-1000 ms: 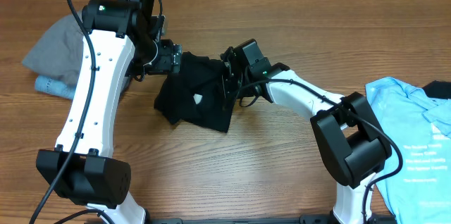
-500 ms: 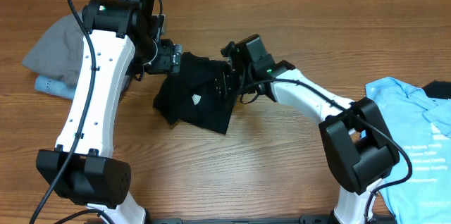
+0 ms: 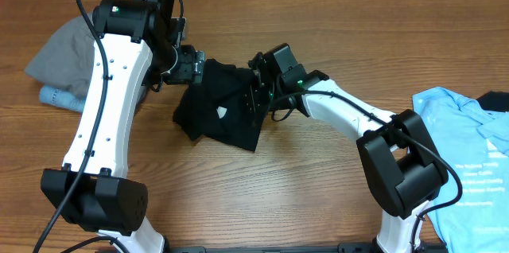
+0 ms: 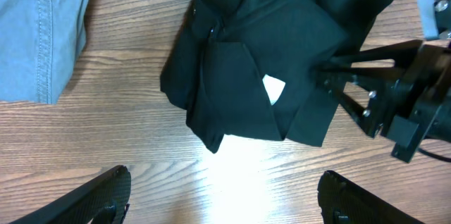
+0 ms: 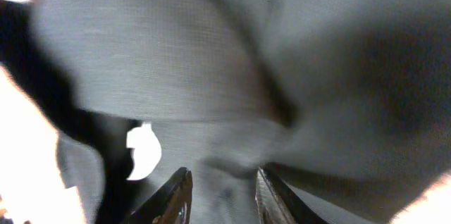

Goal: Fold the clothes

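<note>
The black trousers (image 3: 227,106) lie folded into a bundle at mid-table, with the small white logo (image 3: 223,112) facing up. They also show in the left wrist view (image 4: 268,62), logo (image 4: 273,89) included. My left gripper (image 3: 193,65) hovers over the bundle's far left edge. In its wrist view it (image 4: 225,196) is wide open and empty, with bare wood between the fingers (image 4: 106,192). My right gripper (image 3: 256,94) is at the bundle's right edge. In its wrist view it (image 5: 222,196) is partly open over dark cloth that fills the frame.
Grey shorts (image 3: 60,54) lie at the far left over a light blue item (image 3: 60,96), which shows in the left wrist view (image 4: 39,27). A light blue printed T-shirt (image 3: 469,157) lies at the right edge.
My right gripper shifted slightly along the trousers' right edge and came back. The bundle and my left arm have stayed put.
</note>
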Controlling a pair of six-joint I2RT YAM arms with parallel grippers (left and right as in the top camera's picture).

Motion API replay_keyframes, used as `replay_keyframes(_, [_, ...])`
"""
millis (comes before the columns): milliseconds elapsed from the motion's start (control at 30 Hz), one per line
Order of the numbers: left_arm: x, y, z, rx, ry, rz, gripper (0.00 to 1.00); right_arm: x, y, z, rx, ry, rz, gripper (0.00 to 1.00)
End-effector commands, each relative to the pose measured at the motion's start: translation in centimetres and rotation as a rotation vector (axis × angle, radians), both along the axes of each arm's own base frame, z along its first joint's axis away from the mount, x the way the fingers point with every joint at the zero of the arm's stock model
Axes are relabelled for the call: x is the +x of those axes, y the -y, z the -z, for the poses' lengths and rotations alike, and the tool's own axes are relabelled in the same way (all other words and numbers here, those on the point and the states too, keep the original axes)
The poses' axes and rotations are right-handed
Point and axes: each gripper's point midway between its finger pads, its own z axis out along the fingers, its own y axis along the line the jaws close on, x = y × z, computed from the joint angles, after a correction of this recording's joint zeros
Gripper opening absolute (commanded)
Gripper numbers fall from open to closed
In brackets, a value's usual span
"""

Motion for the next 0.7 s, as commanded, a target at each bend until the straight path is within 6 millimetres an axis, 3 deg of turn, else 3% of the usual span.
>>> replay_keyframes(0, [0.0,-0.2,-0.1,0.010,0.002,0.016,0.88,0.9,0.7,-0.5,-0.023,0.035,0.025,0.35])
replay_keyframes(133, [0.0,-0.2,-0.1,0.010,0.002,0.016,0.88,0.7,0.2,0.9,-0.009,0.005,0.008,0.33])
replay_keyframes(333, [0.0,-0.2,-0.1,0.011,0.002,0.017,0.88,0.4,-2.9,-2.0,0.189,0.032,-0.096,0.33])
replay_keyframes(533, [-0.1,-0.2,0.0,0.011,-0.002,0.017,0.89,0.7,-2.4,-1.5,0.155,0.035,-0.072,0.05])
replay_keyframes(667, [-0.1,-0.2,0.0,0.011,-0.002,0.017,0.89,1.4,-1.3,-2.2,0.141,0.034,-0.044,0.04])
